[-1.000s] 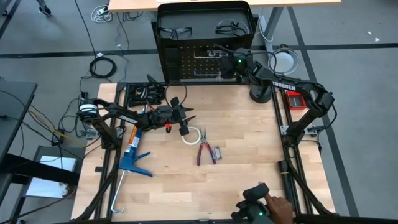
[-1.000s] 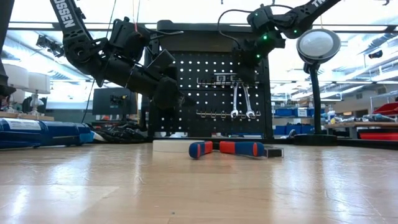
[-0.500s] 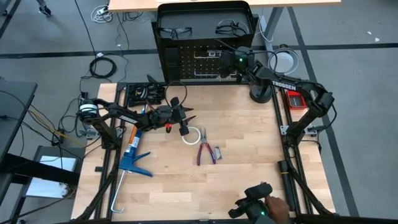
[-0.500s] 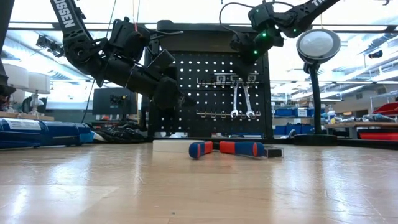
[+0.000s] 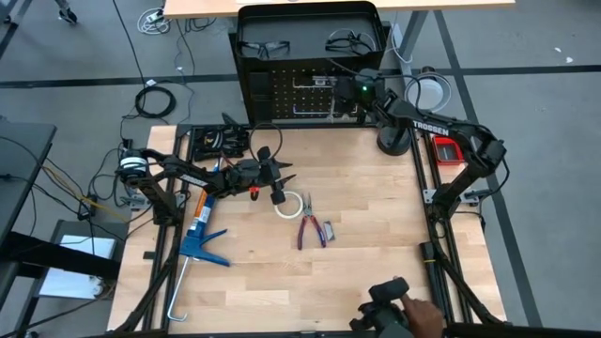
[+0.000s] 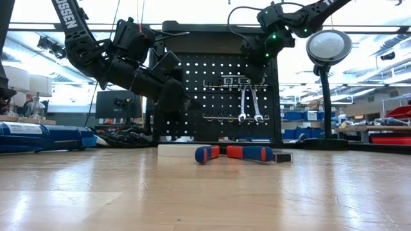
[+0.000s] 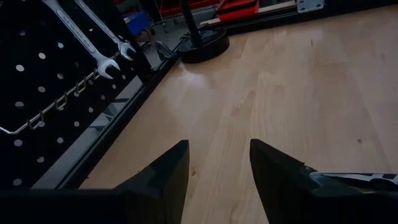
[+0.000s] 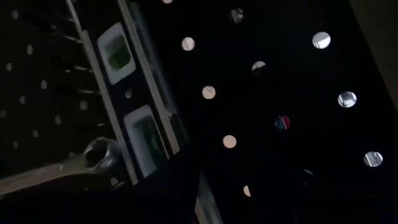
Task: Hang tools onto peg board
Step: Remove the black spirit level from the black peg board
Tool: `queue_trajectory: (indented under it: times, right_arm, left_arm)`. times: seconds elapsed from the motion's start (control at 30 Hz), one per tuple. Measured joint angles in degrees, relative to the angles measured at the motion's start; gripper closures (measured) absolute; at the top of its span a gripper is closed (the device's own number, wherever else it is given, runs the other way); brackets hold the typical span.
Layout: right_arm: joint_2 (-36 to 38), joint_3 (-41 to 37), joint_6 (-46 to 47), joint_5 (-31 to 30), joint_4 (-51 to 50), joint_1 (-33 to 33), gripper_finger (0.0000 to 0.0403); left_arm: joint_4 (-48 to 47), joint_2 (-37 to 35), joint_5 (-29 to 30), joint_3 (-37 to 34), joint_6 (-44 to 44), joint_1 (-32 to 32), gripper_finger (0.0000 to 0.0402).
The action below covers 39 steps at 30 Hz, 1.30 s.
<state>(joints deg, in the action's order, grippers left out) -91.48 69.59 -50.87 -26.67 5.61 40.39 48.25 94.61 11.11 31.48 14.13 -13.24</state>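
Up at twelve o'clock on the table, the right gripper (image 6: 255, 63) is against the upper part of the peg board (image 6: 192, 96), by the level (image 8: 134, 106); whether its fingers grip the level cannot be told. Two wrenches (image 6: 248, 102) hang just below. The left gripper (image 7: 217, 168) hovers open at about eleven o'clock, beside the tape roll (image 5: 289, 204). Pliers (image 5: 311, 225) lie at table centre.
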Motion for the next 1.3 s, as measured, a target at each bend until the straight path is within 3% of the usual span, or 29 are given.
queue_trajectory:
  times: [0.3,0.6,0.93,1.3]
  right_arm:
    - [-0.6,-0.5,-4.0,0.5,-2.7,-5.3,0.0271]
    - [-0.3,-0.4,-3.2,-2.3,-1.7,-6.3,0.0271]
    - [-0.3,-0.4,-2.9,6.5,-4.4,-6.1,0.0271]
    - [-0.3,-0.4,-6.7,7.4,-5.0,-1.6,0.0271]
  left_arm:
    - [0.0,0.0,0.0,0.0,0.0,0.0,0.0229]
    - [0.0,0.0,0.0,0.0,-0.7,0.1,0.0229]
    - [0.0,0.0,0.0,0.0,-0.8,0.1,0.0229]
    - [0.0,0.0,0.0,0.0,-0.9,0.1,0.0229]
